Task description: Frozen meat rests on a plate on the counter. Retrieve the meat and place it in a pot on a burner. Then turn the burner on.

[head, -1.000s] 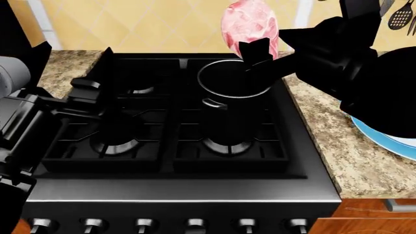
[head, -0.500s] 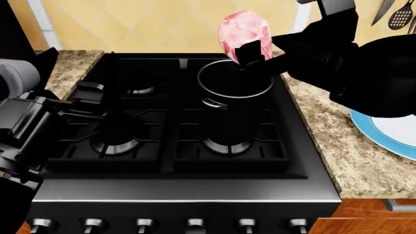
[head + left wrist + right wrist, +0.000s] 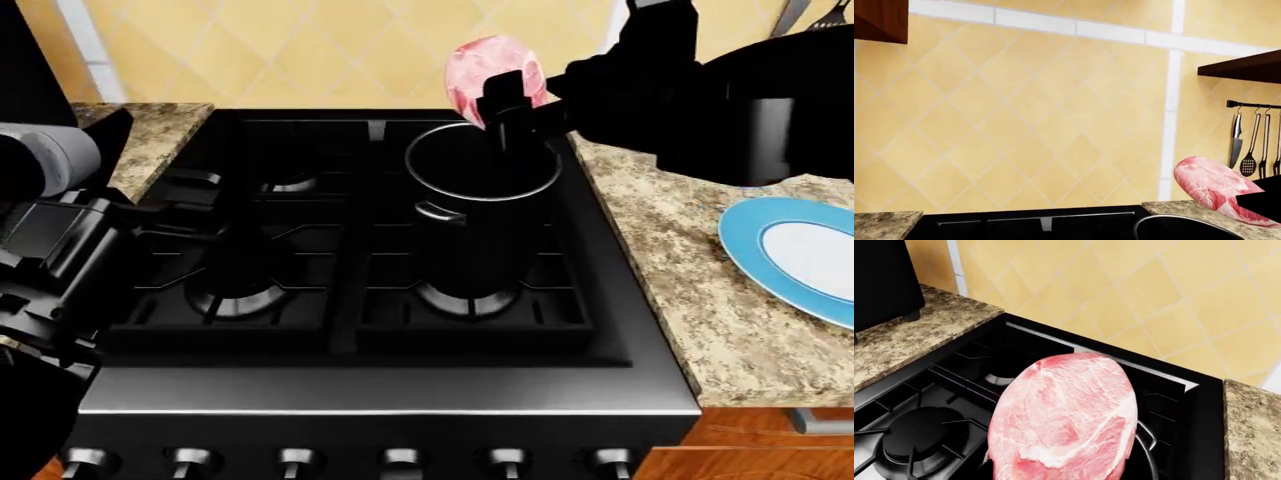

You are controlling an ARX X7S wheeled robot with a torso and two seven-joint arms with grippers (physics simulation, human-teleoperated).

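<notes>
Right hand (image 3: 505,98): clamped on the meat, raised above the back right of the stove.
Meat (image 3: 489,72): pink lump marbled with white, held in the air over the far rim of the pot; in the right wrist view the meat (image 3: 1066,421) fills the middle, with the stove below it.
Pot (image 3: 483,200): tall, black, shiny rim, upright on the front right burner; nothing can be made out inside.
Plate (image 3: 761,243): blue rim, white centre, bare, flat on the surface to the right of the stove, well apart from the pot.
Surface (image 3: 694,290): speckled granite on both sides of the stove.
Stove (image 3: 334,300): black grates, a row of silver knobs (image 3: 400,460) along the front edge.
Left hand (image 3: 180,195): low over the left burners, apart from the pot; whether its fingers are apart or together cannot be told.
Left wrist view: yellow tiled wall (image 3: 1021,125), hanging utensils (image 3: 1254,145), the meat (image 3: 1214,187) near the pot rim.
</notes>
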